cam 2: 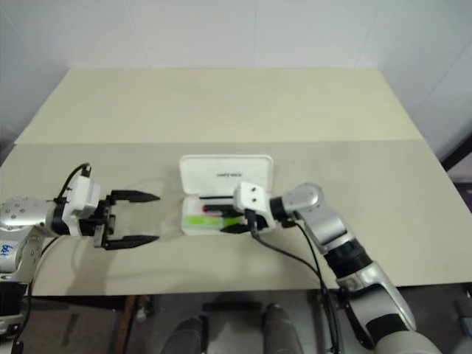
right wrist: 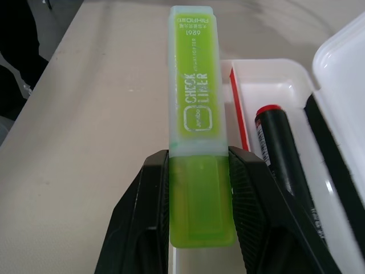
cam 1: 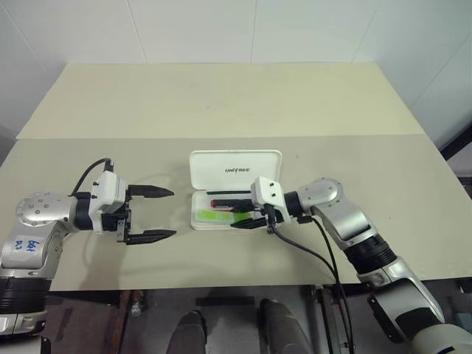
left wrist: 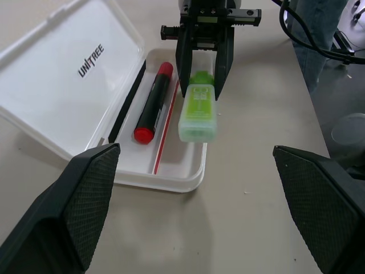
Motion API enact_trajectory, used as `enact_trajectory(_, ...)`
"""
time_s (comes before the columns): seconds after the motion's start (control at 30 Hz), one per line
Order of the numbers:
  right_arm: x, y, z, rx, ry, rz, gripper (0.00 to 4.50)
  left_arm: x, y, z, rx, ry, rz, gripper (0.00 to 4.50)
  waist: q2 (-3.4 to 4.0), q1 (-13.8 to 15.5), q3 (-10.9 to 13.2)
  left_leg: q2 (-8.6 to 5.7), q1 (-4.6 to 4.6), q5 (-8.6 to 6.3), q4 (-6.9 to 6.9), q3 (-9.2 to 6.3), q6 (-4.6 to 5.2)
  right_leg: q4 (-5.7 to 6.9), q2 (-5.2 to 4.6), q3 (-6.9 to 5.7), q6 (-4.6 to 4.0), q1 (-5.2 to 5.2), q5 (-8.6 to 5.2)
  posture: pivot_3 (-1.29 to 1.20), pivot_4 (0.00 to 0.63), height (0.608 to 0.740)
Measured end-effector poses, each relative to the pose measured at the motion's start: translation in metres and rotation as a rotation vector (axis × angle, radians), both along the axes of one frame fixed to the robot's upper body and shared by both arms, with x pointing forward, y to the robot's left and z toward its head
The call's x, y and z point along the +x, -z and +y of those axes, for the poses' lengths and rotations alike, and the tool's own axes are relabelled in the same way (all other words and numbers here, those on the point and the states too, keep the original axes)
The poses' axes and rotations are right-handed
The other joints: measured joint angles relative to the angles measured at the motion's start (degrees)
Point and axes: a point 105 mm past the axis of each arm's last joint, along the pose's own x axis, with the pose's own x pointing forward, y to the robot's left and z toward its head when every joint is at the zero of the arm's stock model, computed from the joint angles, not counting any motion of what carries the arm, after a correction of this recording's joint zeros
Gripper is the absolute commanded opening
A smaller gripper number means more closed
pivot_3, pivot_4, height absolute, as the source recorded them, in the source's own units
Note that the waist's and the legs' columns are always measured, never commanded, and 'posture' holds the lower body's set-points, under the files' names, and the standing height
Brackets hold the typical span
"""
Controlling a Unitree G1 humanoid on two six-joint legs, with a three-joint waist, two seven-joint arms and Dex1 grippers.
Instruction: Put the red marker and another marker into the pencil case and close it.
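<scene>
Lying open near the middle of the pale beige surface (cam 1: 221, 103) is the flat white hard-plastic pencil case (cam 1: 234, 171), its hinged lid folded back flat on the far side with the word "UNITREE" printed on it. Inside the tray a red line is seen running lengthwise. The slim red marker (left wrist: 153, 103), black-barrelled with a red cap and a red end, is laid in the tray along its length, close to the lid hinge.

The right tool (cam 1: 245, 220) is held over the near part of the tray, pointing towards the robot's left. Its two black fingers are closed on the short highlighter (right wrist: 195, 137), a light yellow-green pen with a translucent green body; the pen is gripped at its darker green end, and the pale capped end projects out beyond the fingertips. In the left wrist view the highlighter is seen above the near edge of the tray, beside the red marker and roughly parallel to it. Whether it touches the tray cannot be told.

The left tool (cam 1: 151, 214) is held to the robot's left of the case, well apart from it, pointed towards it. Its fingers are spread wide and nothing is held between them.
</scene>
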Motion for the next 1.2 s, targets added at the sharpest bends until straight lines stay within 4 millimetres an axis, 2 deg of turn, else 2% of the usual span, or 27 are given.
enact_trajectory(0.23, 0.009, 0.003, -0.002, -0.046, 0.008, -0.01, 1.09, -0.002, -0.002, -0.001, 0.002, -0.006, -0.011, 4.5, -0.02, -0.1, 0.0, 0.0, 0.04, 0.01, 0.01, 0.0, -0.01, 0.06, 0.0, 0.0, -0.01, 0.01, 0.0, 0.0, 0.15, 0.74)
enact_trajectory(0.7, 0.011, 0.001, 0.005, -0.064, -0.005, -0.017, 1.09, -0.001, -0.002, -0.001, -0.003, -0.014, -0.014, 4.5, -0.02, -0.3, 0.0, 0.0, 0.04, 0.02, 0.01, 0.0, -0.01, 0.08, 0.0, 0.0, -0.02, 0.0, 0.0, 0.0, 0.15, 0.74)
enact_trajectory(0.73, 0.012, 0.001, 0.005, -0.064, -0.004, -0.016, 1.84, -0.001, -0.002, -0.001, -0.003, -0.014, -0.014, 4.5, -0.02, -0.3, 0.0, 0.0, 0.04, 0.02, 0.01, 0.0, -0.01, 0.09, 0.0, 0.0, -0.02, 0.0, 0.0, 0.0, 0.15, 0.74)
enact_trajectory(0.97, 0.018, 0.0, 0.006, -0.064, 0.033, -0.04, 4.32, -0.001, -0.003, -0.002, -0.005, -0.012, -0.018, 4.5, -0.02, -0.3, 0.0, 0.0, 0.03, 0.01, -0.01, -0.01, -0.01, 0.05, 0.0, 0.0, -0.02, -0.01, 0.0, 0.0, 0.15, 0.74)
enact_trajectory(1.0, 0.018, 0.0, 0.007, -0.063, 0.033, -0.038, 4.44, -0.001, -0.003, -0.002, -0.005, -0.011, -0.019, 4.5, -0.02, -0.3, 0.0, 0.0, 0.02, 0.01, -0.01, -0.01, -0.01, 0.04, 0.0, 0.0, -0.02, -0.01, 0.0, 0.0, 0.15, 0.74)
enact_trajectory(1.1, 0.018, -0.003, 0.008, -0.048, 0.033, -0.031, 4.44, 0.0, -0.004, -0.002, -0.005, -0.01, -0.022, 4.5, -0.02, -0.3, 0.0, 0.0, 0.0, 0.01, -0.06, -0.01, -0.01, 0.01, 0.0, 0.0, -0.02, -0.04, 0.0, 0.0, 0.15, 0.74)
enact_trajectory(1.17, 0.016, -0.013, 0.012, -0.014, 0.017, -0.031, 4.44, 0.0, -0.004, -0.002, -0.005, -0.01, -0.022, 4.5, -0.02, -0.3, 0.0, 0.0, 0.0, 0.01, -0.1, -0.01, -0.01, 0.0, 0.0, 0.0, -0.02, -0.06, 0.0, 0.0, 0.15, 0.74)
enact_trajectory(1.2, 0.013, -0.024, 0.014, 0.03, -0.006, -0.039, 4.44, 0.0, -0.004, -0.002, -0.005, -0.01, -0.022, 4.5, -0.02, -0.3, 0.0, 0.01, -0.01, 0.01, -0.14, -0.01, -0.01, 0.0, 0.0, 0.0, -0.02, -0.08, -0.01, 0.0, 0.15, 0.74)
